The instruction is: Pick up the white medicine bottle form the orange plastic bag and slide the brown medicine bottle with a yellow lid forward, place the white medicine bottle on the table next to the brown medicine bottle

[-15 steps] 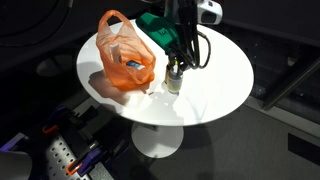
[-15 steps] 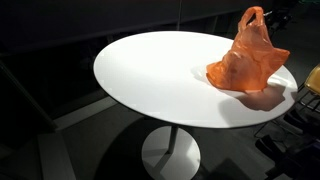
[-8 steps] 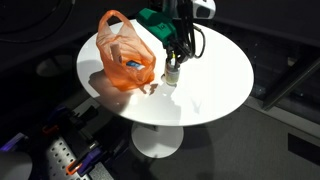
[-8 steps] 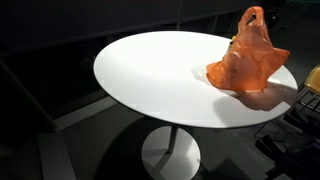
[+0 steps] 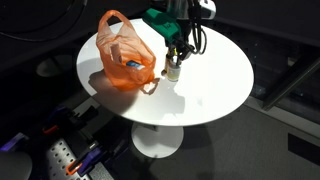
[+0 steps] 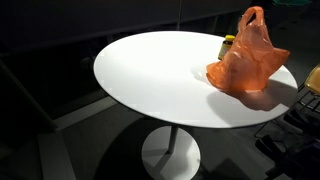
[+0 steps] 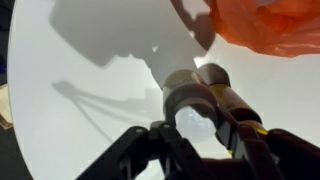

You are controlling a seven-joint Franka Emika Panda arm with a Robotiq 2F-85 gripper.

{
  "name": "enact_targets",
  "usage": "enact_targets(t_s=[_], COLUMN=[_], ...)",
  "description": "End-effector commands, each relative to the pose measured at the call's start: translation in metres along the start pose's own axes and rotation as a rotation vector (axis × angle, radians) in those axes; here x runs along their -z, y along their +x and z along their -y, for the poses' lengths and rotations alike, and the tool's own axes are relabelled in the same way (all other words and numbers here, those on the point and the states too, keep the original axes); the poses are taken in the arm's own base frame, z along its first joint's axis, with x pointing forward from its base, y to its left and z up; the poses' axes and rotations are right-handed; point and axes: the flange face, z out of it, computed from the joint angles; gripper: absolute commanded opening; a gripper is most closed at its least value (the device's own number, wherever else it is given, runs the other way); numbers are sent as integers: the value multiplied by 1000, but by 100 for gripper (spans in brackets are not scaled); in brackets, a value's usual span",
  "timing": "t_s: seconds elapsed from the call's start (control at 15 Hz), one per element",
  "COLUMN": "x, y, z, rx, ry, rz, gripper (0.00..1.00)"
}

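Observation:
My gripper [image 7: 196,127] is shut on the white medicine bottle [image 7: 184,93] and holds it upright on the white round table [image 5: 215,85]. The brown medicine bottle with a yellow lid [image 7: 233,100] stands right against it, touching my right finger. In an exterior view my gripper [image 5: 174,58] is just right of the orange plastic bag [image 5: 125,55], with the bottles [image 5: 172,72] under it. In an exterior view the brown bottle's yellow lid [image 6: 228,43] peeks out behind the bag [image 6: 248,58].
The bag [image 7: 265,25] lies slumped close by and holds a blue item [image 5: 132,63]. A green mount [image 5: 154,20] sits on my wrist. The table edge [image 6: 130,100] drops to a dark floor.
My gripper has moved toward the back of the table with both bottles. The brown bottle's yellow lid has come into view behind the bag.

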Motion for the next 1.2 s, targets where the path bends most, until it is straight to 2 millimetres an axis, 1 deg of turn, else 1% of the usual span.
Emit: enact_targets(t_s=[0.0, 0.07, 0.13, 0.4, 0.6, 0.73, 1.13], x=[6, 7, 11, 37, 67, 90, 159], y=[9, 8, 6, -11, -29, -46, -94], z=[1, 1, 0, -5, -9, -12, -19], rx=[-4, -2, 0, 37, 60, 91, 168], ry=[8, 8, 8, 13, 21, 40, -17], rz=[37, 43, 48, 54, 78, 118, 187], gripper=[43, 69, 70, 99, 100, 100, 100])
